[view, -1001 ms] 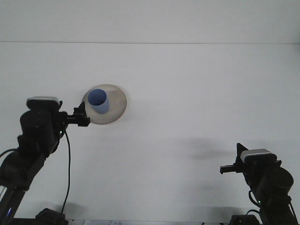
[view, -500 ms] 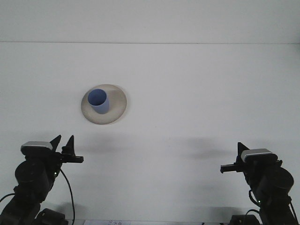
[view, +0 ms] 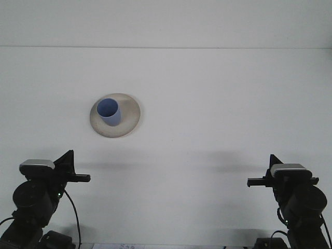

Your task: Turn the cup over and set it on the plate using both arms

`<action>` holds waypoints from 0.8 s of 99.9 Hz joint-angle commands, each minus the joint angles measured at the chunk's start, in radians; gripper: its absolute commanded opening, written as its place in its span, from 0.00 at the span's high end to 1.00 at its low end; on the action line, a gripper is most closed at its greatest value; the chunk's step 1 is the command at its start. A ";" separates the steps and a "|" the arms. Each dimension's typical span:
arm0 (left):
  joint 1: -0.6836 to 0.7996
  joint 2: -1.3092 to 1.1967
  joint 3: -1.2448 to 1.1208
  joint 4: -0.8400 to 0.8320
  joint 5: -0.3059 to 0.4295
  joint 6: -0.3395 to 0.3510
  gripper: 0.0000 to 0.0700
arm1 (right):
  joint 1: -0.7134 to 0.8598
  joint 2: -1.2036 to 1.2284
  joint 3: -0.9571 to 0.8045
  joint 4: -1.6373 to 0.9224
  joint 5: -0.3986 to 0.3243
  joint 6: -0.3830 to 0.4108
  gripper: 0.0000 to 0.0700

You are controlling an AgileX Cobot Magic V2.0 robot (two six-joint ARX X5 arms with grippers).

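A blue cup (view: 109, 111) stands upright, mouth up, on a beige round plate (view: 131, 119) left of the table's middle. My left gripper (view: 73, 170) hovers near the front left corner, well short of the plate and holding nothing. At the front right, my right gripper (view: 261, 175) is also empty and far from the cup. Both grippers are seen side-on.
The white table (view: 218, 104) ends in a far edge, with a pale wall behind it. A black cable (view: 77, 218) hangs from the left arm near the front edge.
My left arm has drawn back from the plate's left rim to the front left corner, leaving the cup on the plate. The right arm has shifted slightly to the right.
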State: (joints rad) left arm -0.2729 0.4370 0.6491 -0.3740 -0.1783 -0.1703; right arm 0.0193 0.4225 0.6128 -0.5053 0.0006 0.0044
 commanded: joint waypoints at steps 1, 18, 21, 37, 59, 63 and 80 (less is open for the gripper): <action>-0.002 -0.002 0.005 0.010 -0.002 0.003 0.98 | 0.001 0.003 0.007 0.011 0.000 0.006 1.00; -0.002 -0.008 0.005 0.010 -0.002 0.003 0.98 | 0.001 0.003 0.007 0.011 0.000 0.006 1.00; -0.002 -0.008 0.005 0.010 -0.002 0.003 0.98 | 0.001 0.003 0.007 0.011 0.001 0.006 1.00; -0.002 -0.008 0.005 0.010 -0.002 0.003 0.98 | 0.001 0.003 0.008 0.011 0.001 0.006 1.00; -0.002 -0.016 0.004 0.017 -0.006 0.026 0.98 | 0.001 0.003 0.007 0.011 0.001 0.006 1.00; -0.001 -0.024 0.002 0.019 -0.006 0.031 0.98 | 0.001 0.003 0.007 0.011 0.001 0.006 1.00; 0.032 -0.108 -0.106 0.171 -0.004 0.100 0.98 | 0.001 0.003 0.008 0.011 0.001 0.006 1.00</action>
State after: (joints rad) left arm -0.2504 0.3565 0.5865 -0.2745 -0.1783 -0.1135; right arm 0.0193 0.4225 0.6132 -0.5053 0.0010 0.0044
